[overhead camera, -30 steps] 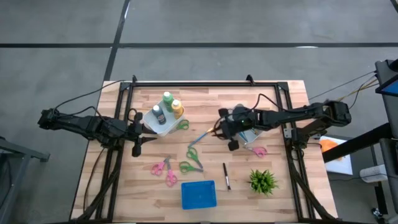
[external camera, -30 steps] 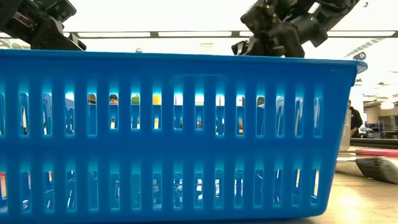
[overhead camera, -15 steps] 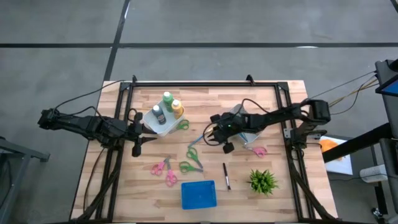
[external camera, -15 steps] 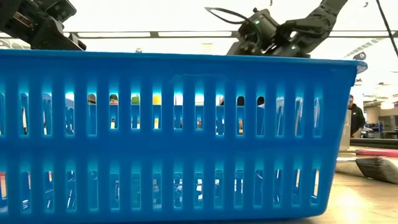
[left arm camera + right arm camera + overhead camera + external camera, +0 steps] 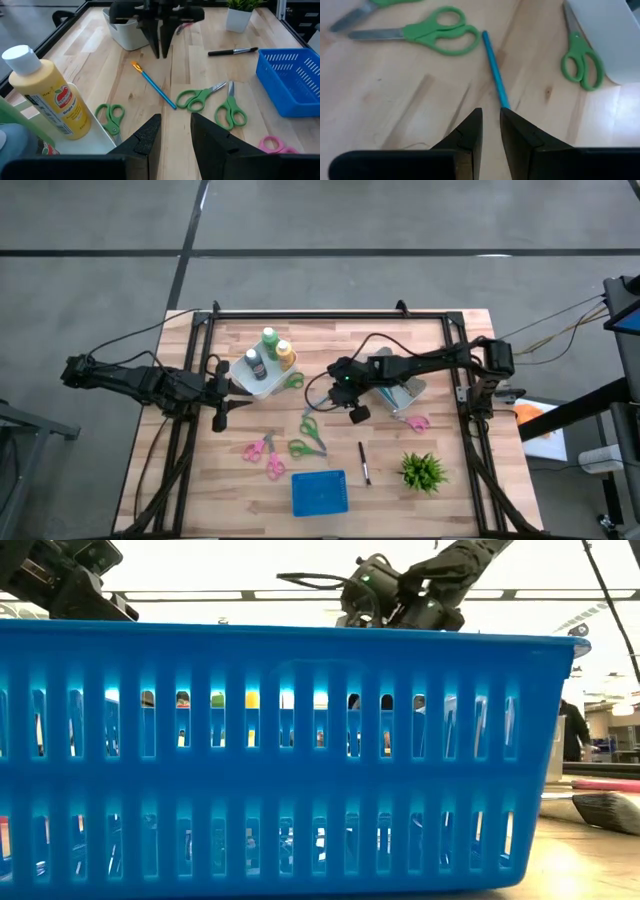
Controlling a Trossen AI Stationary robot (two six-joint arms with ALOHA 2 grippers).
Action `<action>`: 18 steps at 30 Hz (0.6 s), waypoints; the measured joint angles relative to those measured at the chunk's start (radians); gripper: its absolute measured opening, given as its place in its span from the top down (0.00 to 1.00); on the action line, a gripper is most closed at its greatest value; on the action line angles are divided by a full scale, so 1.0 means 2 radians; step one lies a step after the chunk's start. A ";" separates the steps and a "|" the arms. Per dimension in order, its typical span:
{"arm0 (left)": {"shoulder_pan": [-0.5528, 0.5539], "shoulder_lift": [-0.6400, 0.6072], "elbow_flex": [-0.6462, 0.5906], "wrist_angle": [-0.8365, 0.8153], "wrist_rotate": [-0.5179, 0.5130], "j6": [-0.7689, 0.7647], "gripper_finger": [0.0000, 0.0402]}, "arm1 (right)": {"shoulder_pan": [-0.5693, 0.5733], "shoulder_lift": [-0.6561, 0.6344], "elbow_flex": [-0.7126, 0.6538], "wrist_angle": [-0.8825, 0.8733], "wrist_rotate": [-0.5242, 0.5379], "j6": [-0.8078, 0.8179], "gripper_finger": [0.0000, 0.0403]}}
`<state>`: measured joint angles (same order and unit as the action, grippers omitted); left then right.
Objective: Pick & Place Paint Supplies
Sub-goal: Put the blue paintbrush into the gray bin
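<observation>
A thin blue-handled brush (image 5: 318, 406) (image 5: 493, 70) (image 5: 155, 87) lies flat on the wood near the table's middle, orange tip toward the right arm. My right gripper (image 5: 332, 391) (image 5: 491, 117) hangs just above that end, tilted down, open by a narrow gap with nothing in it. Green (image 5: 270, 339), yellow-orange (image 5: 285, 355) (image 5: 47, 95) and dark grey (image 5: 257, 364) squeeze bottles stand in a white tray (image 5: 262, 386) at the far left. Beside that tray my left gripper (image 5: 226, 392) (image 5: 176, 122) waits, open by a small gap and holding nothing.
Green scissors (image 5: 292, 380) (image 5: 310, 425) (image 5: 306, 448) and pink scissors (image 5: 258, 448) (image 5: 415, 422) lie scattered on the wood. A black-handled paintbrush (image 5: 365, 463), a blue basket (image 5: 320, 492) and a potted plant (image 5: 423, 470) sit near the front edge. A white container (image 5: 408, 392) lies under the right arm.
My right gripper has moved toward the table's left edge and down, tipping further downward, and has come over the orange-tipped end of the blue brush. The brush has stayed where it was.
</observation>
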<state>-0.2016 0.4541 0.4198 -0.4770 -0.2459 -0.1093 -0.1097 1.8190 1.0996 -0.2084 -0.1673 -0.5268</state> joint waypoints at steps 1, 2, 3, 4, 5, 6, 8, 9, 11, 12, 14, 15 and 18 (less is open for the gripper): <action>0.000 0.000 0.000 0.000 0.000 0.000 0.73 | -0.001 0.006 0.004 0.001 0.013 0.001 0.84; 0.000 0.000 0.000 0.000 0.000 0.000 0.73 | -0.001 0.013 0.008 -0.002 0.024 0.002 0.84; 0.000 0.000 0.000 0.000 0.000 0.000 0.73 | -0.001 0.020 0.013 -0.006 0.032 0.008 0.84; 0.000 0.000 0.000 0.000 0.000 0.000 0.73 | -0.004 0.025 0.018 -0.009 0.036 0.014 0.84; 0.000 0.000 0.000 0.000 0.000 0.000 0.73 | -0.006 0.028 0.022 -0.015 0.040 0.020 0.84; 0.000 0.000 0.000 0.000 0.000 0.000 0.73 | -0.007 0.033 0.024 -0.019 0.040 0.026 0.84; 0.000 0.000 0.000 0.000 0.000 0.000 0.73 | -0.013 0.039 0.030 -0.018 0.041 0.035 0.84; 0.000 0.000 0.000 0.000 0.000 0.000 0.73 | -0.016 0.041 0.030 -0.022 0.041 0.039 0.83; 0.000 0.000 0.000 -0.001 0.000 0.000 0.73 | -0.020 0.047 0.032 -0.023 0.040 0.046 0.79; 0.000 0.000 0.000 -0.002 0.000 0.000 0.73 | -0.022 0.048 0.032 -0.022 0.037 0.044 0.76; 0.000 0.000 0.000 -0.002 0.000 0.000 0.73 | -0.024 0.048 0.030 -0.025 0.031 0.031 0.71; 0.000 0.000 0.000 -0.003 0.000 0.000 0.73 | -0.023 0.049 0.030 -0.024 0.030 0.018 0.69; 0.000 0.000 0.000 -0.003 0.000 0.000 0.73 | -0.023 0.049 0.026 -0.029 0.029 -0.013 0.64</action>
<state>-0.2020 0.4541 0.4198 -0.4831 -0.2459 -0.1093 -0.1555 1.9175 1.1516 -0.2655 -0.1093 -0.5529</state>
